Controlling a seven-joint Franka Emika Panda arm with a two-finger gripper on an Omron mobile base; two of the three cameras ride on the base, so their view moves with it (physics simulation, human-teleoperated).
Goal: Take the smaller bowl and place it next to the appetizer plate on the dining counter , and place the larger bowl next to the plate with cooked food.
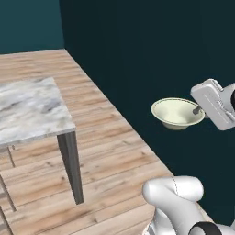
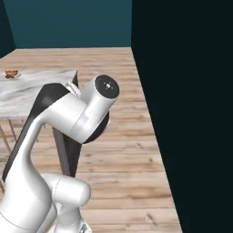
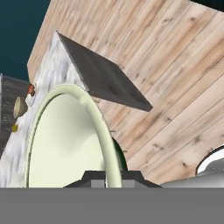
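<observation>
My gripper is shut tight on the rim of the larger bowl, and I hold that bowl up in the air, well above the wooden floor and close to the dark wall. In the left base view the bowl sits level, open side up, with one dark finger on its right edge. In the hand view the bowl is very near my camera, and its thin pale rim runs down between my two dark finger tips, one on the inside and one on the outside. The bowl touches nothing but my gripper. The long marble counter is off to my left, well apart from the bowl, and its near corner stands on a dark leg. In the right base view the counter lies behind my arm, and the big plate with a sausage sits close to its far left edge. In the hand view I can see the counter from the side, past the bowl's rim. The sausage plate shows there as a small red and white spot, with the smaller tan bowl just beside it. A small yellow spot lies a bit further along the top, too small for me to tell what it is.
</observation>
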